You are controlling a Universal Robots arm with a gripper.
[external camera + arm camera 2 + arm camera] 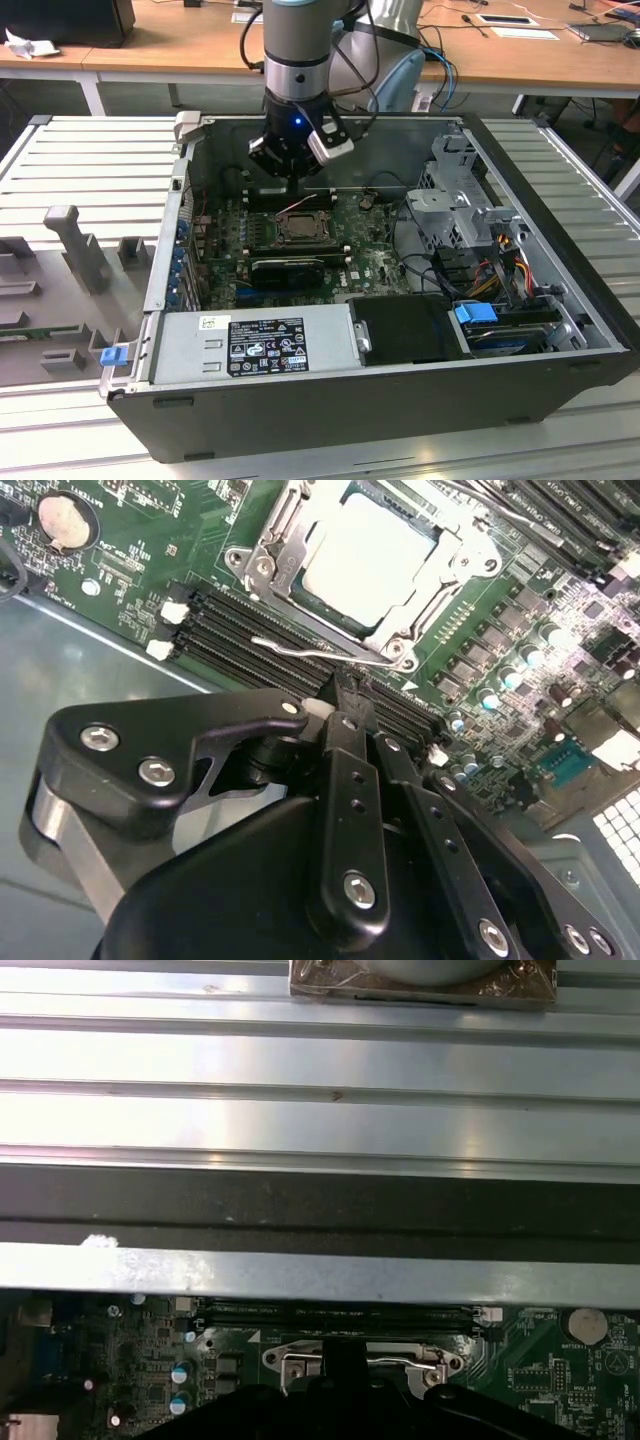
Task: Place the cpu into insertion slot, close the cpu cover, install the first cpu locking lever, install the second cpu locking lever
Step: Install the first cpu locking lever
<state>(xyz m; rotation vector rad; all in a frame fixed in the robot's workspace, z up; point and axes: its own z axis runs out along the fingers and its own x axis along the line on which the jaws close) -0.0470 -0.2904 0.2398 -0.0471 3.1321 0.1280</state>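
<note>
An open computer case lies on a ribbed metal table, with the green motherboard exposed inside. The arm reaches down into the case from above, and its gripper hangs just over the far edge of the socket area in the exterior view.

In the second wrist view the cpu sits flat in the insertion slot, its pale metal top showing through the square window of the cpu cover. The cover lies down over the chip, its frame running round the chip's edges. A thin wire locking lever runs along the socket's near side, between the socket and the row of black memory slots. The gripper points at this lever; its dark fingers are drawn together into a narrow tip with no gap visible between them, and that tip lies at or just beside the wire. Whether it actually touches the lever cannot be told.

In the first wrist view the lever appears as a bright wire crossing the socket frame, with the gripper's dark tip over its middle. A round coin battery sits on the board near the socket.
</note>
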